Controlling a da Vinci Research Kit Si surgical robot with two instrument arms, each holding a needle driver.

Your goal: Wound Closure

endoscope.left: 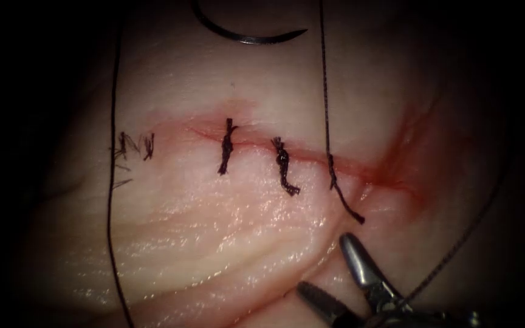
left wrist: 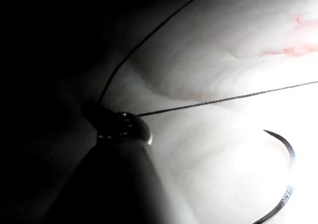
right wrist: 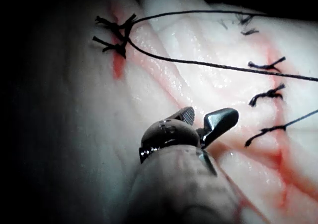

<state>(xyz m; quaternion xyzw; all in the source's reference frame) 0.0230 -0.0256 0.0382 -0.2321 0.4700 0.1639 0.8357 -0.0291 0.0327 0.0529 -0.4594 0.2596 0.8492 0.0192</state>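
Right tool [endoscope.left: 329,267] at the lower right of the endoscope frame: jaws parted wide, holding nothing, just below the rightmost stitch. Same spread shows in the right wrist view [right wrist: 211,118].

Tissue [endoscope.left: 214,243] glistens: soft, wet, likely slippery; would tear if gripped hard.

Cut [endoscope.left: 299,155] runs across mid-frame, drawn together by three dark stitches. The two left ones, [endoscope.left: 226,146] and [endoscope.left: 284,166], are knotted with short tails. The rightmost stitch [endoscope.left: 335,182] carries a long thread [endoscope.left: 325,91] up and out of the top edge. Red fluid [endoscope.left: 408,176] pools at the cut's right end. Loose cut ends of thread [endoscope.left: 133,146] lie at the left end.

Needle [endoscope.left: 247,35] lies free on the tissue at upper centre, above the cut, not in the tissue, held by no tool. Thin, stiff, smooth steel; best taken across its body, behind the tip, I judge.

Left tool [left wrist: 119,127] seen in its wrist view, thread [left wrist: 223,100] running from its tip; jaws cannot be made out.
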